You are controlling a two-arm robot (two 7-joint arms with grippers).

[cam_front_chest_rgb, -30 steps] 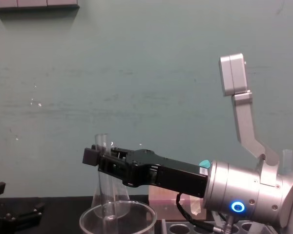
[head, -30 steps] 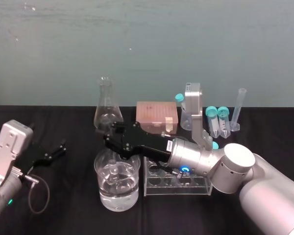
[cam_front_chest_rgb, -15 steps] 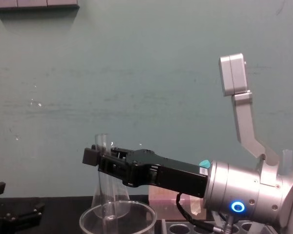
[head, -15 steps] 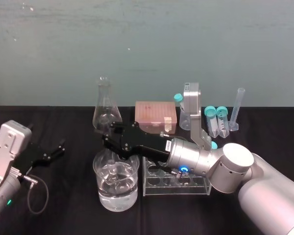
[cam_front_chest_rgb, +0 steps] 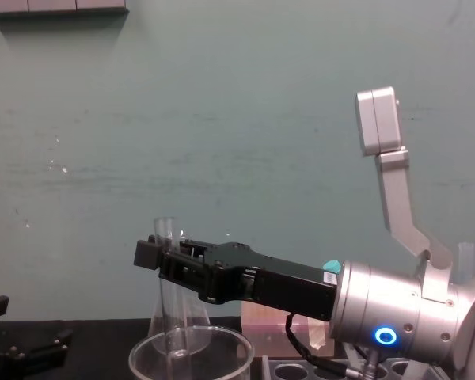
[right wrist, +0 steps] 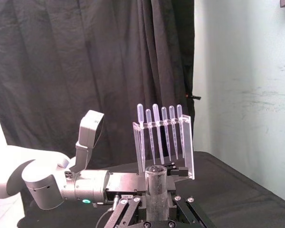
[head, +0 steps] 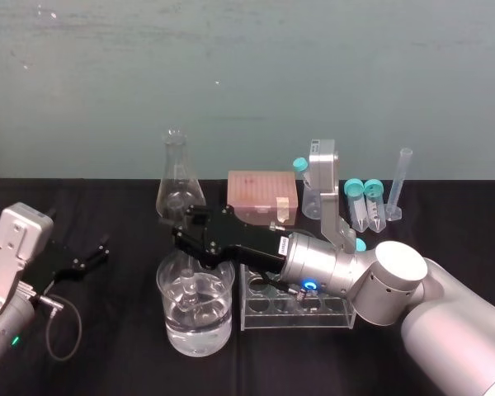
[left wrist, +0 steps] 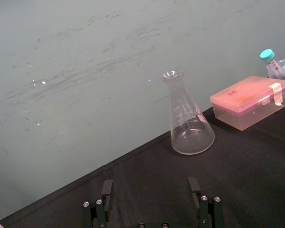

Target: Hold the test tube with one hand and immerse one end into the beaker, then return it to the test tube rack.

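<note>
The beaker [head: 175,328] stood nearest, the test tube [right wrist: 156,189] upright inside it with its lower end about at the waterline and the right gripper's [head: 191,246] fingers clamped on it. A sideways pull toward the test tube rack [head: 330,318], just beside, could knock glass against the rim. The left gripper [head: 89,259] sat parked, fingers apart. Behind stood a flask [head: 175,186] and a pink box [head: 262,191].

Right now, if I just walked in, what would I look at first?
Probably the long black right hand in the middle, with a glowing blue ring on its silver wrist. It holds the test tube upright, its lower end down inside the beaker, just left of the test tube rack. Far left, the left hand hovers open above the black table.
</note>
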